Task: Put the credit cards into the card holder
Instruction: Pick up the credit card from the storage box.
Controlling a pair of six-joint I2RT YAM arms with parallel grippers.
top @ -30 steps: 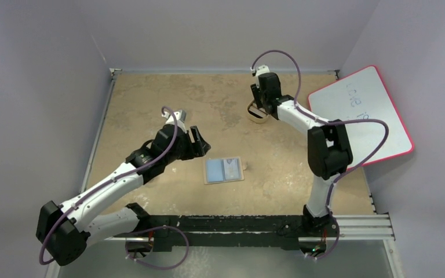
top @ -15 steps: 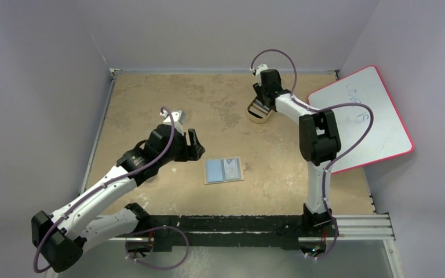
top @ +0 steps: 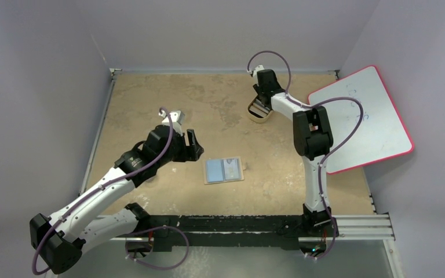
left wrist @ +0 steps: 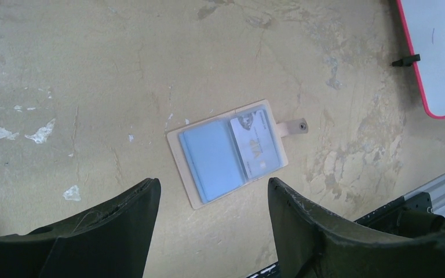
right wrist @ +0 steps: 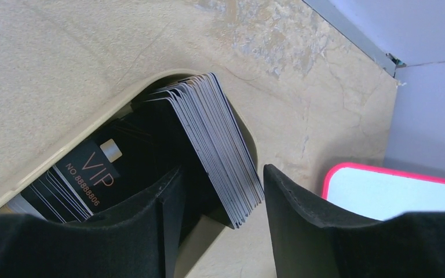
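- Top view: right claw [top: 260, 106] hovers over the tan oval tray [top: 252, 119] at the far side. Its elbow has swung inward, but the claw has barely moved. Left claw [top: 193, 145] has eased back from the flat tan bifold card holder [top: 224, 170], mid-tabletop.
- Left wrist: left claw [left wrist: 213, 186] spread, empty. Holder lies open with a card in the right panel only.
- Right wrist: right claw [right wrist: 220, 174] spread astride the leaning stack of thin grey credit cards [right wrist: 220, 133]; none pinched yet. Tight packing and the tray's rim likely hinder picking one.

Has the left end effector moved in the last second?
Yes. The left end effector has drawn back slightly leftward, away from the card holder, which lies unmoved.
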